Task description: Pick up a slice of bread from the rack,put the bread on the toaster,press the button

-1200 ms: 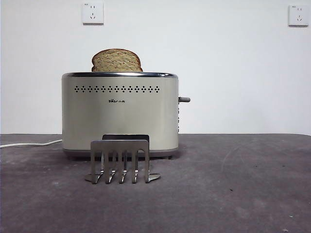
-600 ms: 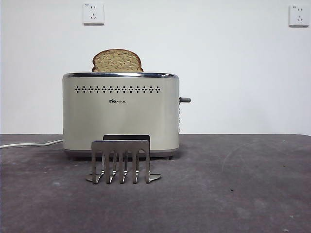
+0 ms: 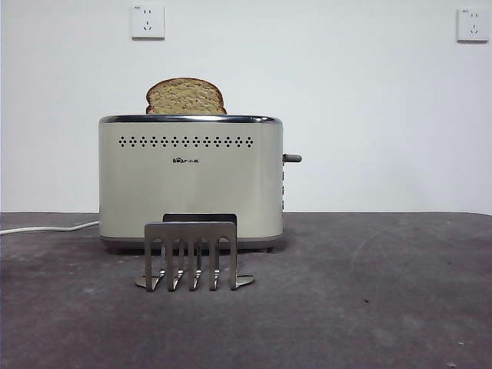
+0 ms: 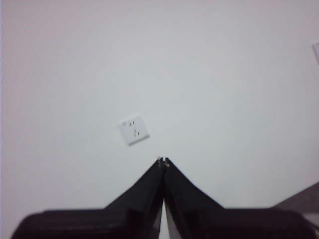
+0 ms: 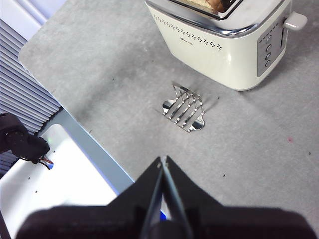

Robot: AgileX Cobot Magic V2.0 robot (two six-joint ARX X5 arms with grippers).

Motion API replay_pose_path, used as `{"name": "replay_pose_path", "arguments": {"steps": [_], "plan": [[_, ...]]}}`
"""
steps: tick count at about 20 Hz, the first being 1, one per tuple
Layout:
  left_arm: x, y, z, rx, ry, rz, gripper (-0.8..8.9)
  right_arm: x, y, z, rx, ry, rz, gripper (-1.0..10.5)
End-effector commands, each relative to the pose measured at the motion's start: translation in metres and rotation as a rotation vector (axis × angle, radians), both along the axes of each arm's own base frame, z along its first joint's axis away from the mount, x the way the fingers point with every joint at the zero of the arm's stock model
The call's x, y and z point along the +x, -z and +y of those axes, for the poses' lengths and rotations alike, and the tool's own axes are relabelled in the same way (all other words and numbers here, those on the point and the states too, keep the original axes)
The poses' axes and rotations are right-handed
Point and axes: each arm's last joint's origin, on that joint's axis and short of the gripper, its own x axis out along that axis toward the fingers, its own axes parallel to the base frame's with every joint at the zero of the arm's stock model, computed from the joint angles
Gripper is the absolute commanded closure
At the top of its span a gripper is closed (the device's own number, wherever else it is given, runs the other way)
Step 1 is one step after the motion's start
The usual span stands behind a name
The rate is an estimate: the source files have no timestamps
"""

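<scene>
Front view: the toaster (image 3: 191, 181) stands on the grey table (image 3: 369, 292), and the slice of bread (image 3: 185, 97) sits upright in its top slot, with only its rounded upper part rising above the chrome rim. The button (image 3: 292, 158) projects sideways from the toaster's narrow end. The rack (image 3: 191, 255) stands on the table just in front of the toaster, holding nothing. A white cord (image 3: 46, 227) runs off from the toaster's other end, and two wall sockets (image 3: 147, 21) are mounted on the white wall behind.

Right wrist view: the right claw (image 5: 163, 162) is clenched — jaw tips pressed together, grasping nothing — and hangs high above the table, well apart from every item. Beyond its tips lies the rack (image 5: 185, 107); farther on stands the toaster (image 5: 227, 40), with the button (image 5: 295, 21) at its narrow end.

Left wrist view: the left claw (image 4: 162, 162) is likewise clenched on nothing — it faces the bare wall, with one socket (image 4: 133, 130) just beyond its tips.
</scene>
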Motion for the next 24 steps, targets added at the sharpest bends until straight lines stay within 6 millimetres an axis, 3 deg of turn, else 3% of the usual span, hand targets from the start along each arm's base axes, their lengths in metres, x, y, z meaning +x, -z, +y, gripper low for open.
{"name": "replay_pose_path", "arguments": {"steps": [1, 7, 12, 17, 24], "plan": [[0.014, 0.055, 0.003, -0.054, -0.017, 0.016, 8.17, 0.001, 0.001, 0.000, -0.003, -0.006, -0.003, 9.5], [0.036, 0.179, 0.010, -0.211, -0.105, 0.059, 8.18, 0.001, 0.001, 0.000, -0.003, -0.006, -0.003, 9.5], [0.046, 0.250, 0.013, -0.290, -0.166, 0.187, 8.18, 0.001, 0.001, 0.000, -0.003, -0.006, -0.003, 9.5], [0.050, 0.290, 0.014, -0.321, -0.189, 0.270, 8.18, 0.001, 0.001, 0.000, -0.003, -0.006, -0.003, 9.5], [0.050, 0.316, 0.013, -0.332, -0.210, 0.485, 8.17, 0.001, 0.001, 0.000, -0.003, -0.006, -0.003, 9.5]]}}
